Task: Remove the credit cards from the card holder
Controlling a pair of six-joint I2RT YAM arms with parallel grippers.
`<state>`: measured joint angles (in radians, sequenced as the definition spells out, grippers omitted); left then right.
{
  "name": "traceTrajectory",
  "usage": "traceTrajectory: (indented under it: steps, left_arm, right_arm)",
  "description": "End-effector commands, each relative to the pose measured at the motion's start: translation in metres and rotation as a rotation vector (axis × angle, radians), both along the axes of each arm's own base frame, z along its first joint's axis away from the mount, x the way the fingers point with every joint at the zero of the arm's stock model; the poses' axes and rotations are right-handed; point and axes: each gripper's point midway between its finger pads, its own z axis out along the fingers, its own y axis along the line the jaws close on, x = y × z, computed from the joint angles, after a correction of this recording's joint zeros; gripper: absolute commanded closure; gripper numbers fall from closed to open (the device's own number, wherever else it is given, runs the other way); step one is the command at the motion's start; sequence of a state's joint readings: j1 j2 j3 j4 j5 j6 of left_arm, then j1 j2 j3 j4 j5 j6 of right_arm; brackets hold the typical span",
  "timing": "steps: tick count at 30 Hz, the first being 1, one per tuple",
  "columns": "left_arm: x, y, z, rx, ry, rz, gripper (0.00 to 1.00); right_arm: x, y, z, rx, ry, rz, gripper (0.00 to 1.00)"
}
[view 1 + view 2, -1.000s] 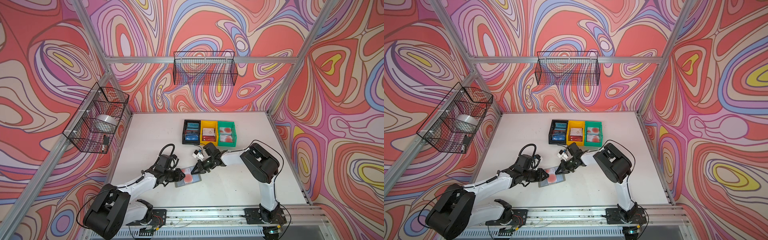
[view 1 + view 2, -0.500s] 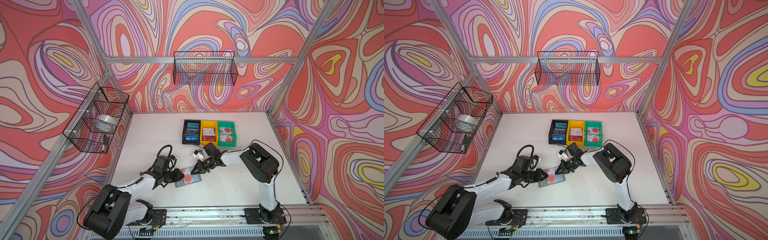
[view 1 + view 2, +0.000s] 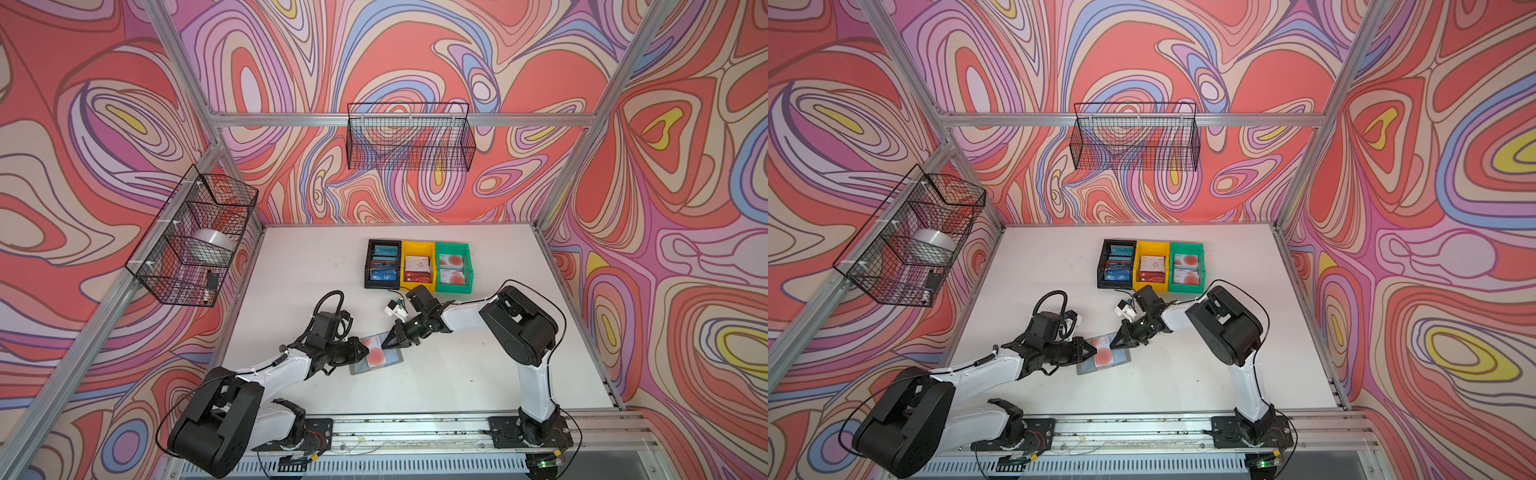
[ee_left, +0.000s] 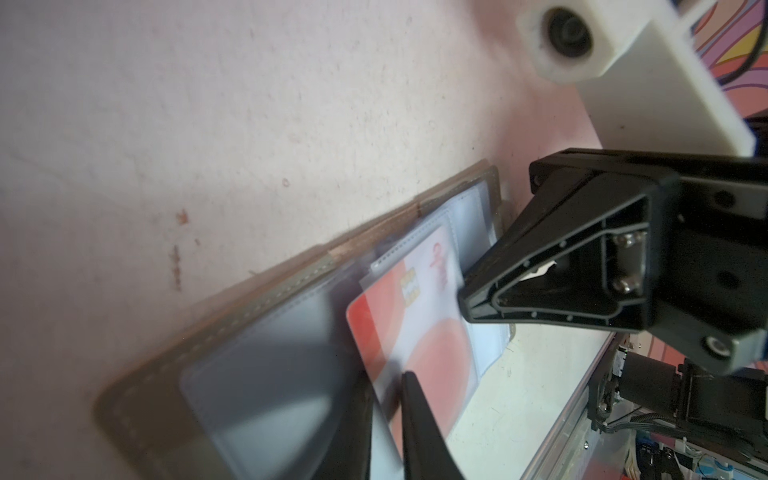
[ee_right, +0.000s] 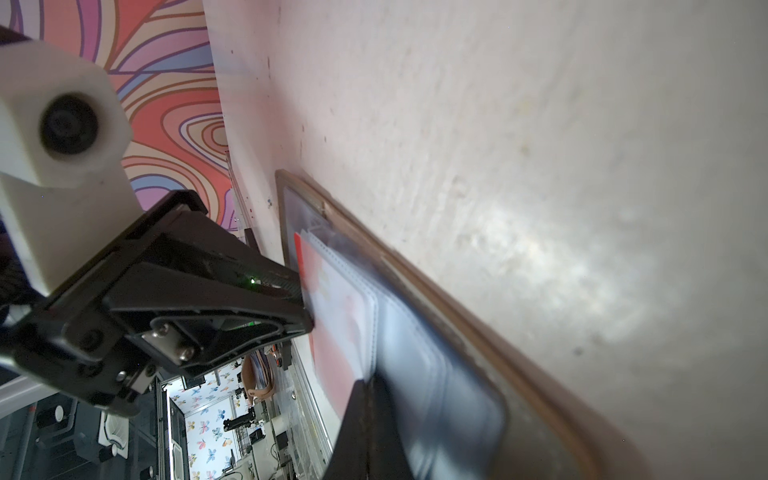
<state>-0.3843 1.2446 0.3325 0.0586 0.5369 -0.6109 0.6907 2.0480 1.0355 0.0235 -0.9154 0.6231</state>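
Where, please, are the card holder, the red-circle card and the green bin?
card holder (image 4: 141,409): left wrist view, stitched border.
red-circle card (image 3: 377,356): in a top view, its red circle.
green bin (image 3: 455,288): in a top view, front wall.

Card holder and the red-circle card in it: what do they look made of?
Card holder: grey-brown leather or imitation, matte, stitched along the edge; inner pockets clear glossy plastic film. Red-circle card: thin stiff plastic, smooth and printed, probably.
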Motion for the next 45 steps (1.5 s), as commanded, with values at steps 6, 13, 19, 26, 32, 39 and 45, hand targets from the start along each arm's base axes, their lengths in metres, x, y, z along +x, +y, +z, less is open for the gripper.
traceTrajectory:
  steps: [6, 13, 19, 26, 32, 39, 45]
  left_arm:
    - [-0.005, 0.005, -0.004, 0.002, 0.022, 0.016, 0.89]
    - [-0.007, 0.007, -0.003, 0.007, 0.021, 0.019, 0.92]
    - [-0.01, 0.009, -0.005, 0.012, 0.03, 0.014, 0.93]
    - [-0.012, 0.014, -0.005, 0.006, 0.047, 0.033, 0.94]
    - [-0.012, 0.024, 0.0, 0.014, 0.07, 0.088, 0.97]
    - [-0.018, 0.036, 0.005, 0.05, 0.104, 0.123, 0.98]
    - [-0.016, 0.044, 0.025, 0.078, 0.075, 0.157, 0.99]
  right_arm:
    - [-0.008, -0.009, -0.029, -0.089, 0.045, -0.02, 1.0]
    - [-0.008, -0.009, -0.029, -0.089, 0.049, -0.019, 1.0]
    - [-0.008, -0.009, -0.03, -0.09, 0.053, -0.021, 1.0]
    - [-0.009, -0.01, -0.031, -0.09, 0.058, -0.026, 1.0]
    - [-0.008, -0.009, -0.029, -0.088, 0.056, -0.026, 0.99]
    - [-0.008, -0.01, -0.025, -0.097, 0.045, -0.015, 0.97]
    - [-0.004, -0.008, -0.006, -0.093, 0.004, 0.007, 0.93]
